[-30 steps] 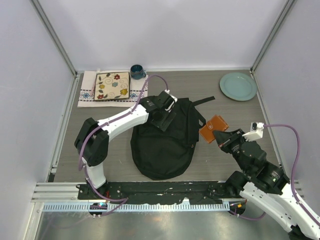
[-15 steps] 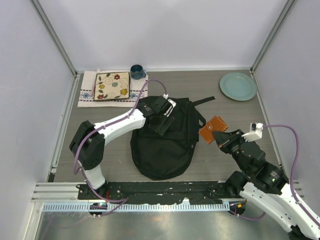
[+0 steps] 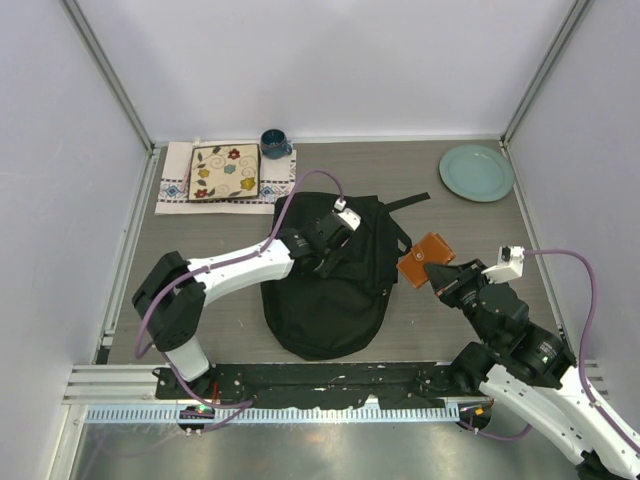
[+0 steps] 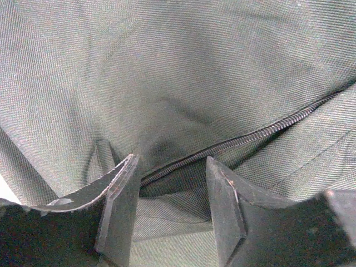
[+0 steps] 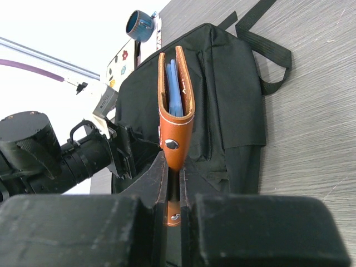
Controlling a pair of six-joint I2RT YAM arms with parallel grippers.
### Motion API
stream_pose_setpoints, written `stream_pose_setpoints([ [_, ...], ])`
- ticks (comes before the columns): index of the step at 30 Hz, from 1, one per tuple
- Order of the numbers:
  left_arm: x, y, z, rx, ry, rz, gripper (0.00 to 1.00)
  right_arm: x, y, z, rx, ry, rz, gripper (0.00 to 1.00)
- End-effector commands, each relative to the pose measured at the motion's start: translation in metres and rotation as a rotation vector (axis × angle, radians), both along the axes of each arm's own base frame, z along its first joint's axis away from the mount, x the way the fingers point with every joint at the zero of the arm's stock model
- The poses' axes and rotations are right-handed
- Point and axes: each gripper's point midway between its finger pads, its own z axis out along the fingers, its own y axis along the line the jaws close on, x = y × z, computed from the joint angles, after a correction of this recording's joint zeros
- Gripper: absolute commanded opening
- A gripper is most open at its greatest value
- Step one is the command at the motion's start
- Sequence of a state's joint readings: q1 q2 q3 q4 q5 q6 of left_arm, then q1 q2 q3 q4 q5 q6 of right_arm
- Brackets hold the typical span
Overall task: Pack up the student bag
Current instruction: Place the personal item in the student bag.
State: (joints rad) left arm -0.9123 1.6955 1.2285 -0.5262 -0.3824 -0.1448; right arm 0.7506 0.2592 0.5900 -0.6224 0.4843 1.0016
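Note:
The black student bag (image 3: pixel 330 290) lies flat in the middle of the table. My left gripper (image 3: pixel 322 255) is pressed down onto its upper part. In the left wrist view its fingers (image 4: pixel 119 189) stand open astride the bag's zip (image 4: pixel 250 136), with black fabric (image 4: pixel 167 72) filling the view. My right gripper (image 3: pixel 440 274) is shut on an orange leather wallet (image 3: pixel 427 258), held just right of the bag. In the right wrist view the wallet (image 5: pixel 176 119) stands on edge between the fingers, blue cards showing inside, with the bag (image 5: pixel 233 83) behind it.
A floral tile (image 3: pixel 224 172) on a patterned cloth (image 3: pixel 176 185) and a dark blue mug (image 3: pixel 273 143) are at the back left. A pale green plate (image 3: pixel 476 172) sits at the back right. The bag's black straps (image 3: pixel 412 203) trail toward the plate.
My left gripper has moved nearer and lower onto the bag's top, its elbow swinging outward. The right gripper with the wallet has stayed put.

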Motion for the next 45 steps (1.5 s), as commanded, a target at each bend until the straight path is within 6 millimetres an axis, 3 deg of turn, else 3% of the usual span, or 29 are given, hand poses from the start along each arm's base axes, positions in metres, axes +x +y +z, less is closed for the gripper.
stream_pose_setpoints([
  [1, 0.011, 0.003, 0.005, -0.018, -0.109, 0.047, 0.50, 0.004, -0.001, 0.010, 0.043, -0.029, -0.025, 0.05],
  [12, 0.029, 0.016, 0.019, 0.022, -0.225, 0.140, 0.27, 0.005, 0.000, 0.004, 0.034, -0.013, -0.028, 0.06],
  [18, 0.033, 0.013, 0.035, -0.036, -0.260, 0.153, 0.12, 0.006, 0.000, 0.004, 0.035, -0.013, -0.030, 0.06],
  [21, 0.031, 0.003, 0.046, -0.082, -0.251, 0.122, 0.00, 0.006, 0.004, 0.004, 0.032, -0.013, -0.015, 0.06],
  [33, 0.021, -0.008, 0.090, -0.227, -0.206, 0.152, 0.00, 0.002, 0.058, -0.007, 0.146, 0.022, 0.201, 0.03],
  [37, 0.013, -0.016, 0.092, -0.280, -0.150, 0.161, 0.00, -0.002, 0.070, -0.015, 0.177, 0.044, 0.256, 0.03],
  [45, 0.008, -0.037, 0.094, -0.375, -0.066, 0.186, 0.00, -0.014, 0.114, -0.014, 0.329, 0.075, 0.450, 0.02],
])
